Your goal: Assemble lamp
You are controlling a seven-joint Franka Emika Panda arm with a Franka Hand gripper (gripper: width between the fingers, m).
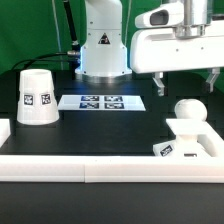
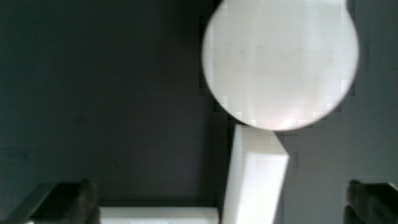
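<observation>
The white bulb (image 1: 188,113) stands upright, ball head up, at the exterior view's right. It is on or right next to the small square base block (image 1: 183,148); I cannot tell whether it is seated. The tapered shade (image 1: 35,98) stands mouth down at the exterior view's left. My gripper (image 1: 187,82) hangs open just above the bulb's head and holds nothing. In the wrist view the bulb's head (image 2: 276,65) fills the upper middle of the picture, its stem runs back between my fingertips, and the base block (image 2: 160,213) shows beside it. The gripper (image 2: 217,205) has its dark fingers (image 2: 63,202) far apart.
The marker board (image 1: 100,101) lies flat mid-table, between the shade and the bulb. A long white rail (image 1: 100,170) runs along the front edge and turns up at both sides. The arm's white pedestal (image 1: 100,45) stands at the back.
</observation>
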